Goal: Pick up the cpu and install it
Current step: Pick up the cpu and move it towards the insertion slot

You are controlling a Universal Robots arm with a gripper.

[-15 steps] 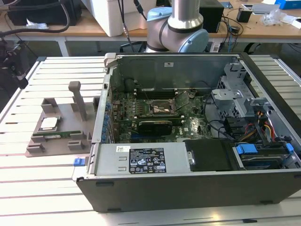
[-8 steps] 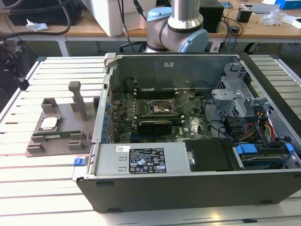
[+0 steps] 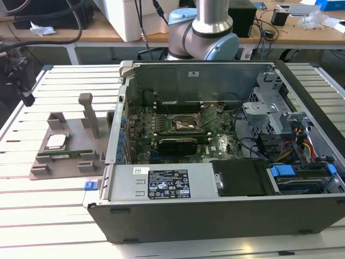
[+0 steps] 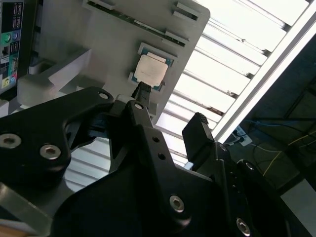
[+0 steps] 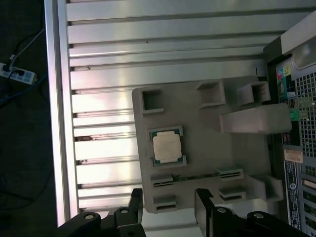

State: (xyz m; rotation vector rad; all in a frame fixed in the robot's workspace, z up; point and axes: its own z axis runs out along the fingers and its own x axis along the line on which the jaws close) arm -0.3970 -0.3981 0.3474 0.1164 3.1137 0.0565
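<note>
I am looking down on the desk (image 3: 54,216), which is carrying everything here: its top is running in long pale metal slats with dark grooves between them, and in both wrist views those slats are catching bright light. A grey moulded holder (image 3: 59,167) is lying flat on the slats toward the exterior view's left, its posts standing upright. Just beside it, toward the exterior view's right, an open computer case (image 3: 215,213) is lying on its side on the same slats, taking up most of the top
</note>
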